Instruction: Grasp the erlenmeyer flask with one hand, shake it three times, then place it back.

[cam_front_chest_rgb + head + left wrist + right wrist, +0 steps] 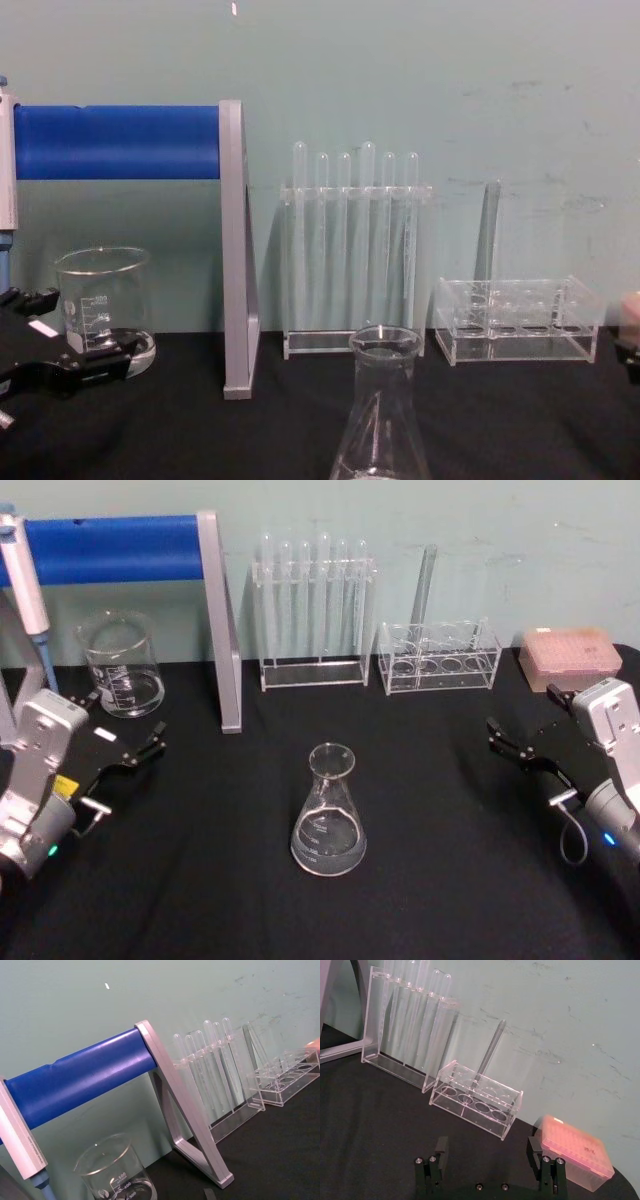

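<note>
Setup: black-covered table [200, 880]. The erlenmeyer flask [328, 815], clear glass, conical, with a narrow neck and flared rim, stands upright on the near centre of the table, apart from everything else. It seems to hold a shallow layer of clear liquid, though I cannot be sure.

My left gripper [128, 720], black-fingered on a grey wrist, hovers at the left, near the beaker, fingers spread and empty. My right gripper [487, 1147] hovers at the right, near the pink box, jaws wide apart and also empty. The flask sits roughly midway between them, well apart from both.

Step in hand: none of the task is done; this is the approach before the grasp. Judgement: one arm should travel inward and come in level at the neck, under the rim, then close firmly enough that shaking cannot slip the glass.

Inventory, largest first:
- one grey-framed stand with a blue bar [110, 548], far left
- one tall clear acrylic rack [312, 675], far centre
- one low clear acrylic rack [440, 665], to its right
- one pink lidded tip box [570, 658], far right
- one squat graduated glass beaker [122, 670], far left
- one flask
- six test tubes [345, 230] in the tall rack
- one lone tube [425, 585] in the low rack
</note>
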`<state>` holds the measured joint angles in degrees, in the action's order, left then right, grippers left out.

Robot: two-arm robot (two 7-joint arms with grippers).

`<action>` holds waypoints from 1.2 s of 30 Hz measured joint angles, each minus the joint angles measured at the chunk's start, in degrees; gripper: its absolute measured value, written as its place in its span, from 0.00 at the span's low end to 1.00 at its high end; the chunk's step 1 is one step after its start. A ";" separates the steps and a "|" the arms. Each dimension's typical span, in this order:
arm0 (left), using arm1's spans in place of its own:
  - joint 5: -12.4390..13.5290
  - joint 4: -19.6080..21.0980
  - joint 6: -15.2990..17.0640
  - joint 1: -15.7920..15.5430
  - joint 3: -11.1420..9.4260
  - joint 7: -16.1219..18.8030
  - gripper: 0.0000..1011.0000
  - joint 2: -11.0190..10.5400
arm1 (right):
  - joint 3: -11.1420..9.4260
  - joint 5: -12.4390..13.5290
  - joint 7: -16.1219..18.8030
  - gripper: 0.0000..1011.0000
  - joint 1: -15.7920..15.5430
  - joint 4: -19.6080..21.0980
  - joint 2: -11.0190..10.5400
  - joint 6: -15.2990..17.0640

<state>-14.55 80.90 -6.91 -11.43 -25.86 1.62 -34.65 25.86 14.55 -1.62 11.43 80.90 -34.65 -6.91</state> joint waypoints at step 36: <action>0.00 0.00 0.00 0.00 0.00 0.00 0.99 0.00 | -3.83 5.40 7.49 0.99 -1.95 2.43 -0.03 2.99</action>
<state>-14.55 80.90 -6.91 -11.43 -25.86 1.62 -34.64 22.03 19.95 5.86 9.48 83.34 -34.68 -3.92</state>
